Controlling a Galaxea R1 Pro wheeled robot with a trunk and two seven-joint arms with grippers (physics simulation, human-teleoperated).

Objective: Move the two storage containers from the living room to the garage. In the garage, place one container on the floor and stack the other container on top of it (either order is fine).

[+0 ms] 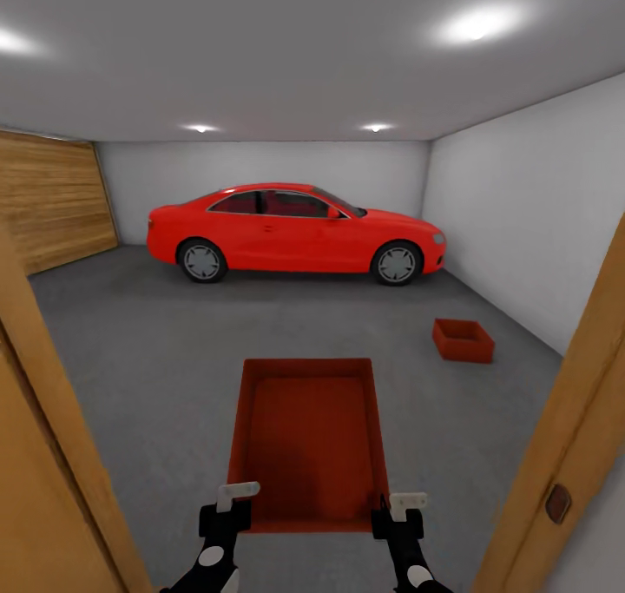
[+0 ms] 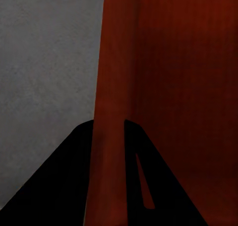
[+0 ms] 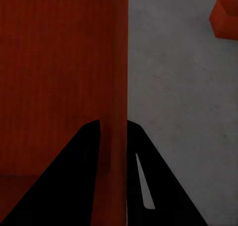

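Note:
I carry a red-orange open-topped storage container (image 1: 308,437) in front of me, above the dark grey concrete floor (image 1: 156,376) of the garage. My left gripper (image 1: 227,517) is shut on the container's near left wall (image 2: 111,112), and my right gripper (image 1: 398,520) is shut on its near right wall (image 3: 119,87). In both wrist views the thin red wall runs between the black fingers (image 2: 74,186) (image 3: 74,181). The second storage container (image 1: 463,339) (image 3: 225,18) sits on the floor ahead to the right, near the white wall.
Wooden door-frame posts (image 1: 43,454) (image 1: 555,480) stand close on both sides of me. A glossy red car (image 1: 295,233) is parked across the far end. A wooden door (image 1: 52,198) covers the left wall. White walls (image 1: 521,220) enclose the room; open floor lies between me and the car.

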